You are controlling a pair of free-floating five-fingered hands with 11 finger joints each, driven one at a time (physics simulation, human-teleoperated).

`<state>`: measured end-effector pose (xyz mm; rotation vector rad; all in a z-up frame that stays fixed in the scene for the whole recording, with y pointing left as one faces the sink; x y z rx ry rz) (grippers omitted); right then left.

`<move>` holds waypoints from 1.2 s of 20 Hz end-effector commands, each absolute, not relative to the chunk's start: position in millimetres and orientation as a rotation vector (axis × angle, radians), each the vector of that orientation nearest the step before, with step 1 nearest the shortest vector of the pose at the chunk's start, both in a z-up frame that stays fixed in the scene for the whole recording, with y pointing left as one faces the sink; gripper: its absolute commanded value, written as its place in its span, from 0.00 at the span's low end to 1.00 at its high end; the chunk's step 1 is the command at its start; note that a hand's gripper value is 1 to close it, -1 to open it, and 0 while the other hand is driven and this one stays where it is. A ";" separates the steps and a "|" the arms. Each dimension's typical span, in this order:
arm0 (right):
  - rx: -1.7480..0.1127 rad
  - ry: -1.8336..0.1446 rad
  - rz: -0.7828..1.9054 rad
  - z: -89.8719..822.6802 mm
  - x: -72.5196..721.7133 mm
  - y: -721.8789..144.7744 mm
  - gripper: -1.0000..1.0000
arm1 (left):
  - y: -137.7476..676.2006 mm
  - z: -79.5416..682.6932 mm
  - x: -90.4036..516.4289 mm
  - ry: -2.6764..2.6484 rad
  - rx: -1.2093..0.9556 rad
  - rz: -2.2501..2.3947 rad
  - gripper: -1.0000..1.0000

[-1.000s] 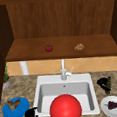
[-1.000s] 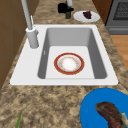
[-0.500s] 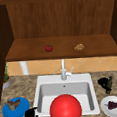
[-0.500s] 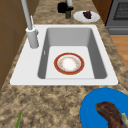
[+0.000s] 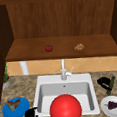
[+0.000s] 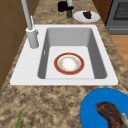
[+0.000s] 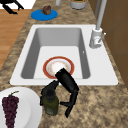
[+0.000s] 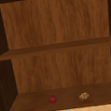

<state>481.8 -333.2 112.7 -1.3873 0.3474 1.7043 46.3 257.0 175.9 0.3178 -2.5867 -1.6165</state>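
- The right hand [image 5: 104, 82] shows at the right edge of the front view, over the stone surface [image 5: 21, 88] just right of the sink [image 5: 89, 78].
- Its fingers [image 7: 68, 106] are curled around a dark green bottle [image 7: 50, 101], which stands upright on the surface; in the right side view, at lower centre, the palm lies above and to the right of the bottle, and the thumb comes round the bottle's left side.
- In the front view the bottle [image 5: 110, 85] appears as a dark green neck tilted slightly, just right of the hand and above the white plate [image 5: 106, 108].
- The white plate carries a bunch of dark purple grapes [image 7: 10, 106] and sits at the lower left of the right side view, just beside the bottle.
- The left hand [image 5: 31, 115] hangs at the lower left of the front view, between the blue plate [image 5: 9, 114] and the sink's front corner; its fingers look curled and hold nothing.
- The blue plate carries a brown piece of food [image 5: 13, 104].
- A red bowl [image 5: 65, 109] lies in the sink basin; from the sides it shows a red rim and a pale middle [image 6: 69, 63].
- The tap [image 5: 63, 70] stands at the back of the sink, in the middle of the front view.
- On the lower shelf [image 8: 30, 105], a red apple [image 8: 52, 99] and a brown lump [image 8: 84, 96] lie well apart.
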 end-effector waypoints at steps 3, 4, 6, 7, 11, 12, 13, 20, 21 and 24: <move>-1.362 0.329 1.700 118.6 485.4 -319.7 0.00 | 257.0 175.9 46.3 -2.587 0.318 -1.616 0.50; -1.366 0.333 1.705 117.3 485.6 -315.7 0.00 | 257.0 175.9 46.3 -2.587 0.318 -1.616 0.50; -1.364 0.337 1.711 118.9 486.6 -310.3 0.00 | 257.0 175.9 46.3 -2.587 0.318 -1.616 0.50; -1.365 0.340 1.712 119.4 486.7 -306.6 0.00 | 257.0 175.9 46.3 -2.587 0.318 -1.616 0.50; -1.362 0.349 1.716 122.7 486.7 -287.8 0.00 | 257.0 175.9 46.3 -2.587 0.318 -1.616 0.50; -1.358 0.348 1.716 123.8 486.6 -282.8 0.00 | 257.0 175.9 46.3 -2.587 0.318 -1.616 0.50; -1.353 0.347 1.715 124.6 486.5 -278.1 0.00 | 257.0 175.9 46.3 -2.587 0.318 -1.616 0.50; -1.331 0.398 1.741 140.4 488.8 -224.9 0.00 | 257.0 175.9 46.3 -2.587 0.318 -1.616 0.50; -1.309 0.383 1.751 146.5 491.3 -218.5 0.00 | 257.0 175.9 46.3 -2.587 0.318 -1.616 0.50; -1.223 0.311 1.770 149.8 490.5 -206.9 0.00 | 257.0 175.9 46.3 -2.587 0.318 -1.616 0.50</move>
